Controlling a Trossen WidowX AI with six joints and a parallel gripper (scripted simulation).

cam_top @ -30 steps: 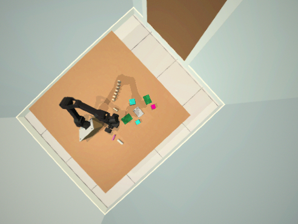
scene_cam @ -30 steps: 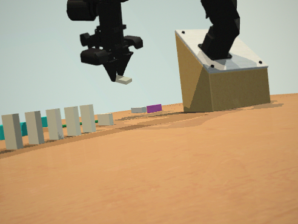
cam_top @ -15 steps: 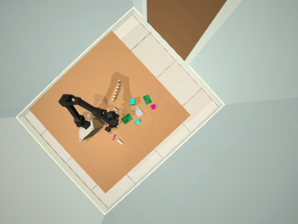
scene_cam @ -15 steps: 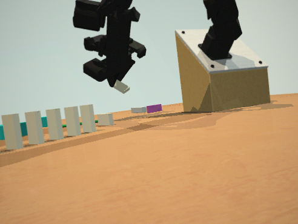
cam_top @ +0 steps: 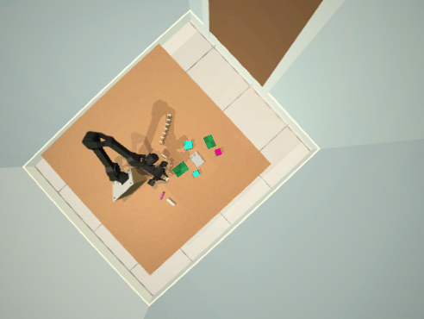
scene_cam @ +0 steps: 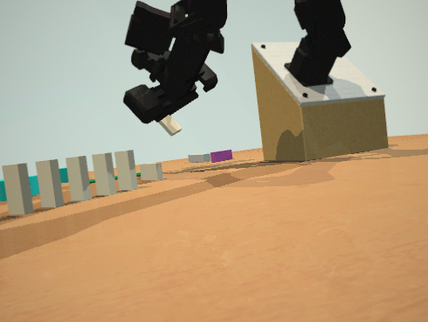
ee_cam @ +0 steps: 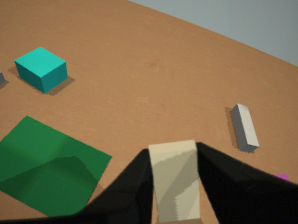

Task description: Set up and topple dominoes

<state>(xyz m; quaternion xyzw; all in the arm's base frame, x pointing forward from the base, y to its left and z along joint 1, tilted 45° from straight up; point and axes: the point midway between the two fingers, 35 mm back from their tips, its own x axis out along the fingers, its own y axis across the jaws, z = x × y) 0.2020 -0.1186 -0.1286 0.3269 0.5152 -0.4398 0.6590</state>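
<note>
The fingers (cam_top: 166, 176) (scene_cam: 167, 117) grip a cream, oblong domino (scene_cam: 171, 125) (ee_cam: 175, 181) — tilted, above the wood-grained tabletop (cam_top: 207, 190) (scene_cam: 244, 244) (ee_cam: 150, 95). Near them lies a flat green square (cam_top: 180, 169) (ee_cam: 55, 162); beyond it, a glossy-looking teal block (cam_top: 196, 173) (ee_cam: 42, 69). Off to one side — upright, slab-like dominoes (cam_top: 165, 129) (scene_cam: 79, 178) stand in a row.

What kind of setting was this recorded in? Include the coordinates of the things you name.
Probably a robot test bench: a black arm (cam_top: 113, 144) (scene_cam: 319, 39) bolted to a wedge-shaped base (scene_cam: 344, 126), a wood-coloured work surface (cam_top: 207, 194) (scene_cam: 261, 261) (ee_cam: 165, 95), and a row of standing dominoes (cam_top: 165, 128) (scene_cam: 79, 179).
</note>
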